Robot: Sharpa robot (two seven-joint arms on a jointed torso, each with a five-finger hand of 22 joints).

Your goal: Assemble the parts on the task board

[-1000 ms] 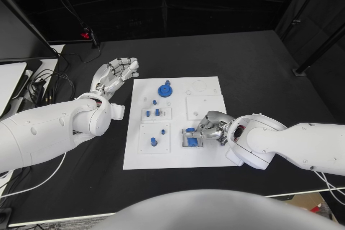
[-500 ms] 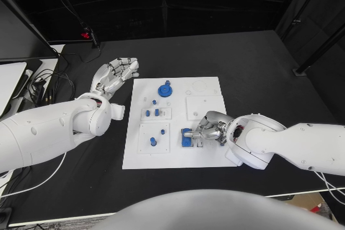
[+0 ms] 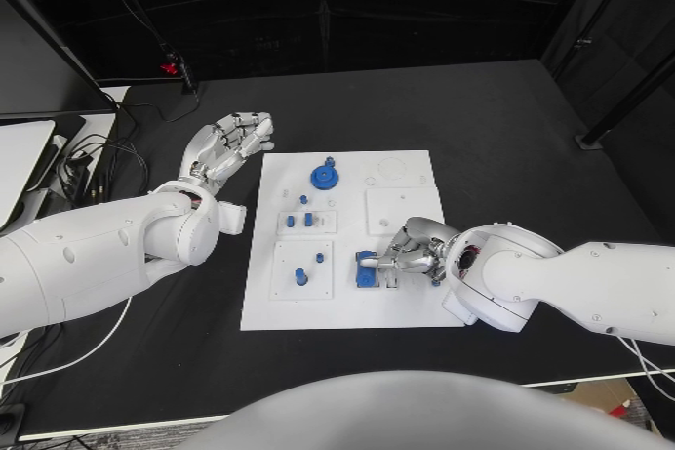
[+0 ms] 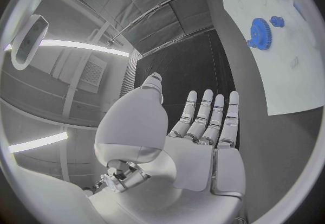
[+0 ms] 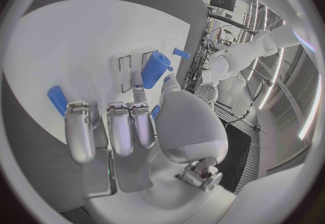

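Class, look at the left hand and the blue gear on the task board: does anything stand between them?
Nothing visible does. The left hand is open above bare black table, off the task board; the blue gear stands near that edge.

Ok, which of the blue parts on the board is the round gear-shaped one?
The blue gear at the far end of the task board, nearest the left hand; the others are small pegs and blocks.

One white task board (image 3: 344,304) lay on one black table (image 3: 464,118). It carried one blue gear (image 3: 325,178) and about seven smaller blue parts (image 3: 298,275) (some partly hidden).
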